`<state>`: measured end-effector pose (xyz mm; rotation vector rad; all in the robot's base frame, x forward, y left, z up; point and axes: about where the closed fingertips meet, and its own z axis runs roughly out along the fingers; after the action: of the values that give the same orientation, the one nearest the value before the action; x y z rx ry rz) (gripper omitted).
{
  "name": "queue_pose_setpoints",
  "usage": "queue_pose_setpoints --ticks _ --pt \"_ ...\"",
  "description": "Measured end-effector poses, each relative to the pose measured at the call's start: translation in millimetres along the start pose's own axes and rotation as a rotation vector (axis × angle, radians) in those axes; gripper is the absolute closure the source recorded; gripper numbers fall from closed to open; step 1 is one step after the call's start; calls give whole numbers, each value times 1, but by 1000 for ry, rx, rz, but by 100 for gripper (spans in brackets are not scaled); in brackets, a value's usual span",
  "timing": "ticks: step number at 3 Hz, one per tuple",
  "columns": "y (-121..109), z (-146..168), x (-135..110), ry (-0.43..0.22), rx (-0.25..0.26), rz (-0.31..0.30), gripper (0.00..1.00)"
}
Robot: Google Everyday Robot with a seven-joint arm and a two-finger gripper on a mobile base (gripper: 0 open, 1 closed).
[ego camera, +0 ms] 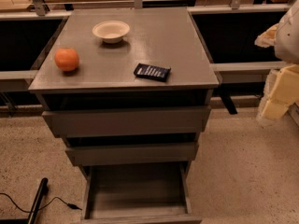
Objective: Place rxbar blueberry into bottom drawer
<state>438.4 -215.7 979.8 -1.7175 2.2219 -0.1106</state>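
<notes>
The tool [279,96] hangs at the 3 o'clock edge of the view, off the desk's [187,36] right side and higher than its top; I cannot tell whether it is open or closed. Above it only a pale, rounded part of the arm [287,31] shows, so the arm seems held back and to the side, not reaching in.

The rxbar blueberry [152,72] lies flat on the desk near its front edge, at about 9 o'clock from the tool and 5 o'clock from the bowl [111,31], well apart from the orange [67,59]. It looks light, fairly stiff, thin and slick-wrapped; a pinch from above across its short width should suit it best.

The bottom drawer [135,192] stands pulled open at 6 o'clock.
</notes>
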Motion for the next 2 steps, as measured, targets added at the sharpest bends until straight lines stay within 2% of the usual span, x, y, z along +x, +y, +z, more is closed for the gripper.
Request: queue_pose_setpoints --ticks 1,2 --pt "0 0 0 0 0 0 0" --pt "-21 19 -26 -26 -1 -33 0"
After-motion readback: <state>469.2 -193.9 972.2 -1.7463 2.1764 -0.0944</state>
